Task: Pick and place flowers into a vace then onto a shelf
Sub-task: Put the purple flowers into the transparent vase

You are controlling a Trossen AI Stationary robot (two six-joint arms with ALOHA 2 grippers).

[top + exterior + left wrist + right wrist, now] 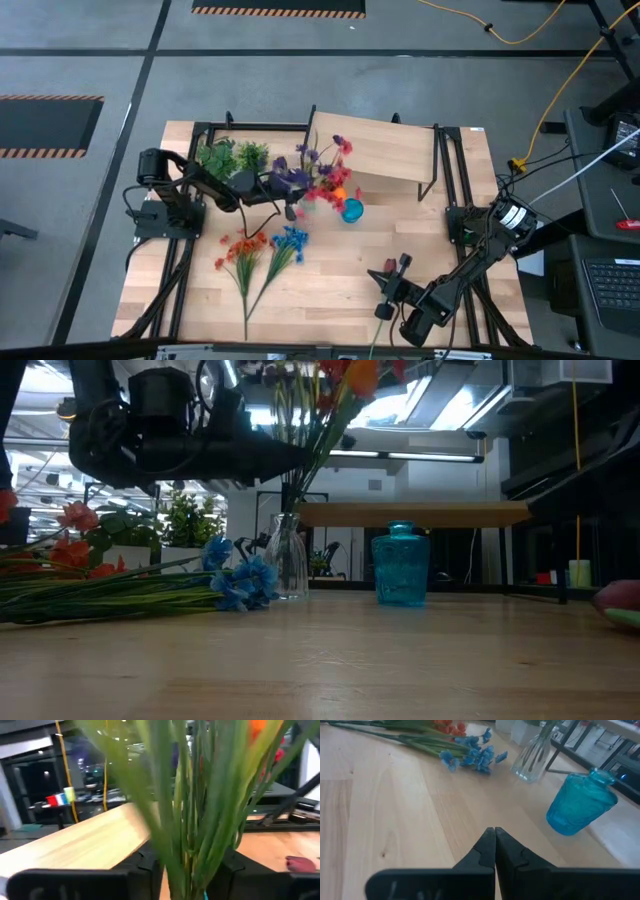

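Note:
A clear glass vase (288,555) stands on the table and holds flowers (325,175) with purple, red and orange blooms. My left gripper (190,870) reaches in from the table's left at stem height (295,455). It is open, one finger on each side of the green stems (192,820). An orange spray (243,250) and a blue spray (290,240) lie flat on the table. A dark red bud (300,864) lies by my right gripper (494,835), which is shut near the front edge (392,272). The shelf (390,150) stands at the far side. My left gripper has the bundle of stems (200,855) between its two fingers, coming at it level from the table's left, across the upright stems above the vase's neck. Whether the fingers touch the stems I cannot tell. The stems stand in the vase.
A blue glass vase (352,210) stands just right of the clear one (580,805). Two green leafy tufts (232,156) stand at the far left. The shelf's black legs (437,165) and the black frame rails border the table. Bare wood lies in the middle front (330,290).

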